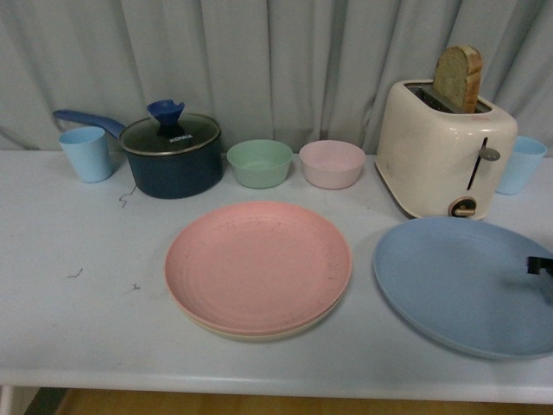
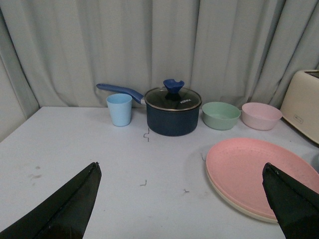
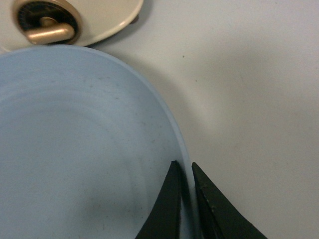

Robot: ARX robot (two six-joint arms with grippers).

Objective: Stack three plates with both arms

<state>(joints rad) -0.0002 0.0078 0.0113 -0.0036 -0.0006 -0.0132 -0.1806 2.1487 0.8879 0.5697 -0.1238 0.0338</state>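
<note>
The pink plate (image 1: pixel 257 265) lies on the cream plate (image 1: pixel 259 333) at the table's middle; only the cream rim shows under it. The blue plate (image 1: pixel 467 284) lies at the right, in front of the toaster. My right gripper (image 1: pixel 541 266) is shut on the blue plate's right rim; in the right wrist view the two fingers pinch the rim (image 3: pixel 185 172) of the blue plate (image 3: pixel 79 144). My left gripper (image 2: pixel 182 172) is open and empty above the table, left of the pink plate (image 2: pixel 259 172). It does not show in the front view.
A cream toaster (image 1: pixel 442 151) with a bread slice (image 1: pixel 458 78) stands behind the blue plate. A dark pot with lid (image 1: pixel 171 154), a green bowl (image 1: pixel 259 162), a pink bowl (image 1: pixel 332 163) and two blue cups (image 1: pixel 85 153) (image 1: pixel 521 164) line the back.
</note>
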